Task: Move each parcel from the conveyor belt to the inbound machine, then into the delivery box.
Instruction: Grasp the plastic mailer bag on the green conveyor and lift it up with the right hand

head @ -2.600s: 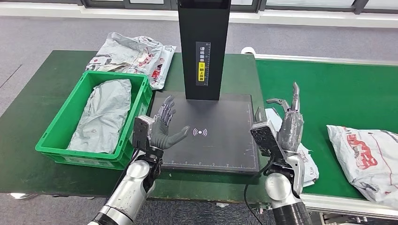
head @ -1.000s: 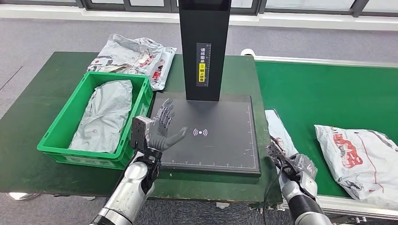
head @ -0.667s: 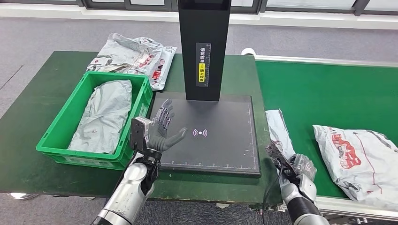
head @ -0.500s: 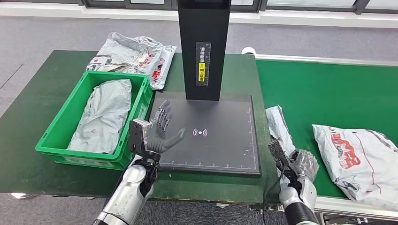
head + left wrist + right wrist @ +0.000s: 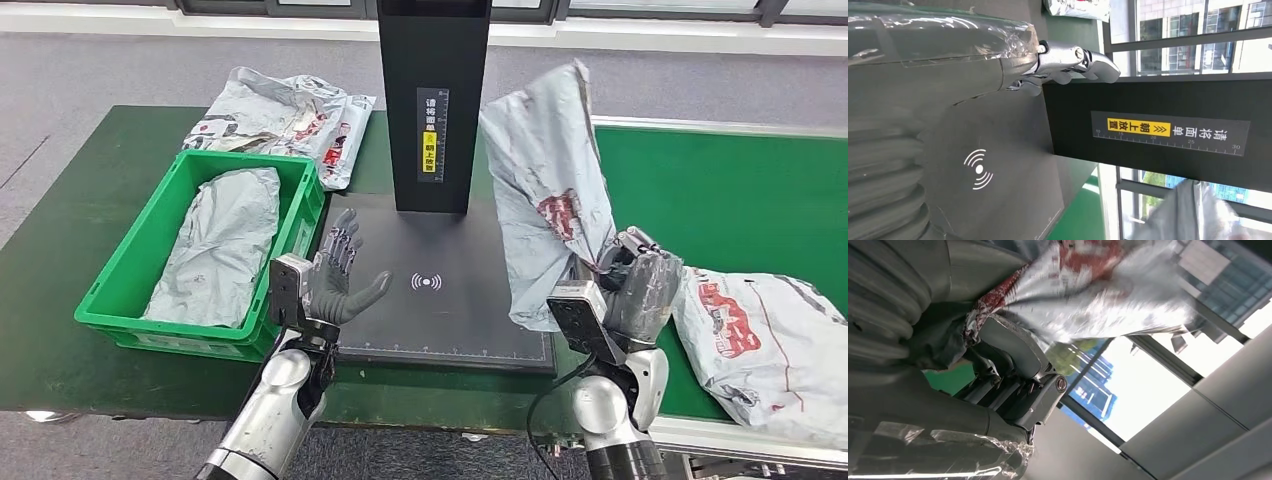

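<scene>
R hand: right hand [image 5: 640,290] grips lower end of a grey parcel [image 5: 548,190]; fingers wrapped round the bag, seen close in right wrist view [image 5: 1013,365].
Change, R hand: 0.5 s ago it was low at the belt's near edge w/ the parcel lying flat on the belt; now raised, parcel lifted clear.
Held parcel: hangs upright above the hand, top leaning twd the black column [image 5: 433,100], over the right edge of the scanner plate [image 5: 450,310]. Red print on its face.
L hand: left hand [image 5: 335,275] empty, fingers spread wide, palm twd the plate, at the plate's left edge, just beside the crate. Same pose as in the earlier frames.
Inbound machine: black plate w/ white wireless mark [image 5: 426,282], column w/ yellow label. Nothing lying on the plate.
Belt: green conveyor belt [image 5: 730,190] on the right; second parcel [image 5: 765,340] lies flat near the right hand; sits about where it was 0.5 s ago.
Crate: green delivery box [image 5: 120,285] left of plate, on dark green table [image 5: 60,230]. Holds one plain grey parcel [image 5: 225,240], lengthwise.
Behind crate: loose bags [image 5: 285,120] w/ red print, lying on the table, touching the crate's far rim.
</scene>
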Controlling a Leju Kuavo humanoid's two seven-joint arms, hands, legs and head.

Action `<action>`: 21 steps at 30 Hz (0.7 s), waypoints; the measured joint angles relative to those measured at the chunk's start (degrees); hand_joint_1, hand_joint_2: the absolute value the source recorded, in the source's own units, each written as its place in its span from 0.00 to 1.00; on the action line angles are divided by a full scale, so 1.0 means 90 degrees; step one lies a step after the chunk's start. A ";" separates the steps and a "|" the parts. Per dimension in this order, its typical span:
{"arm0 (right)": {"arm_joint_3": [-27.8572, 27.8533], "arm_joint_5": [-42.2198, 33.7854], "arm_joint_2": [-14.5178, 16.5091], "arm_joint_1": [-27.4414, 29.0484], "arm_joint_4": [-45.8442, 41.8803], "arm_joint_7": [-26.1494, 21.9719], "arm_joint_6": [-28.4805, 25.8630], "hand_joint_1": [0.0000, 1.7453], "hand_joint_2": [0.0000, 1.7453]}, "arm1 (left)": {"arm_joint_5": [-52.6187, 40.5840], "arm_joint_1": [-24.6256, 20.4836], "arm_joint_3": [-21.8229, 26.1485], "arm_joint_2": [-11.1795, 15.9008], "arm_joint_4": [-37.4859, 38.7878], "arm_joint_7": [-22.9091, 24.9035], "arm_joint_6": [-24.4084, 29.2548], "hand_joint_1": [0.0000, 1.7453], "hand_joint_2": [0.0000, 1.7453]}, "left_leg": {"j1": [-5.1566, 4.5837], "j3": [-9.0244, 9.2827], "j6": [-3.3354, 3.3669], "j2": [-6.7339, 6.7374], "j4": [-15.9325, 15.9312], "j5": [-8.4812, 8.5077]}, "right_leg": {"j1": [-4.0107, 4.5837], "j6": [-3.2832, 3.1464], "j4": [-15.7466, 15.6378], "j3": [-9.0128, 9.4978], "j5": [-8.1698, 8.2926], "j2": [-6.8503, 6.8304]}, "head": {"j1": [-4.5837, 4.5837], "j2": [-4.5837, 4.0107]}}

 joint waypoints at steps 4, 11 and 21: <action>0.0172 -0.0014 0.0000 0.0041 -0.0257 0.0023 -0.0027 1.00 1.00 | 0.0000 -0.0008 0.0000 0.0000 0.0013 0.0000 0.0020 0.00 1.00 | -0.0003 0.0000 0.0000 0.0001 0.0001 0.0000 | -0.0003 0.0001 0.0000 0.0000 0.0001 0.0001 | 0.0000 0.0000; 0.0317 -0.0015 0.0000 0.0091 -0.0431 0.0041 -0.0032 1.00 1.00 | 0.0000 -0.0011 0.0000 0.0000 0.0027 -0.0002 0.0029 0.00 1.00 | -0.0006 0.0000 0.0001 0.0001 0.0001 0.0001 | -0.0005 0.0001 0.0000 0.0000 0.0002 0.0001 | 0.0000 0.0000; 0.0960 -0.0638 -0.0007 -0.0138 -0.0419 -0.0061 0.0946 1.00 1.00 | 0.0001 -0.0114 0.0000 -0.0005 0.0105 -0.0075 0.0095 0.00 1.00 | -0.0005 0.0000 0.0000 0.0001 0.0000 0.0001 | -0.0004 0.0001 0.0001 -0.0001 0.0002 0.0003 | 0.0000 0.0000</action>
